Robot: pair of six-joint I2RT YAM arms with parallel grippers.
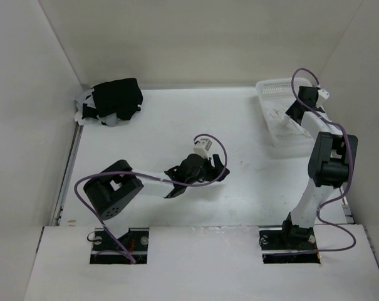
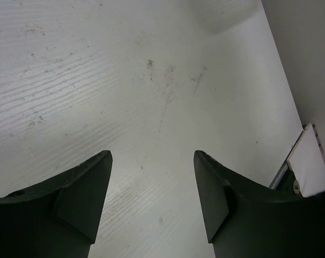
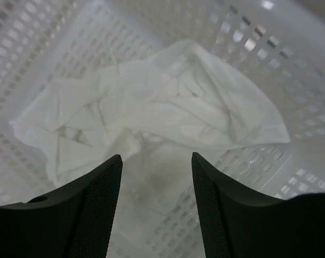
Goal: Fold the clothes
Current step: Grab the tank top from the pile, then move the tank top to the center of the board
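Note:
The clothes (image 3: 151,102), a thin white top, lie crumpled in the bottom of the white mesh basket (image 3: 291,64) in the right wrist view. My right gripper (image 3: 156,156) hangs open just above the cloth's near edge, with nothing pinched between its fingers. In the top view the right gripper (image 1: 295,111) reaches down into the basket (image 1: 269,88) at the back right. My left gripper (image 1: 219,170) is open over the bare middle of the table. In the left wrist view the left gripper (image 2: 152,154) has only tabletop between its fingers.
A black folded garment bundle (image 1: 116,99) sits at the back left corner. White walls close the table in at the back and both sides. A metal rail (image 1: 69,169) runs along the left edge.

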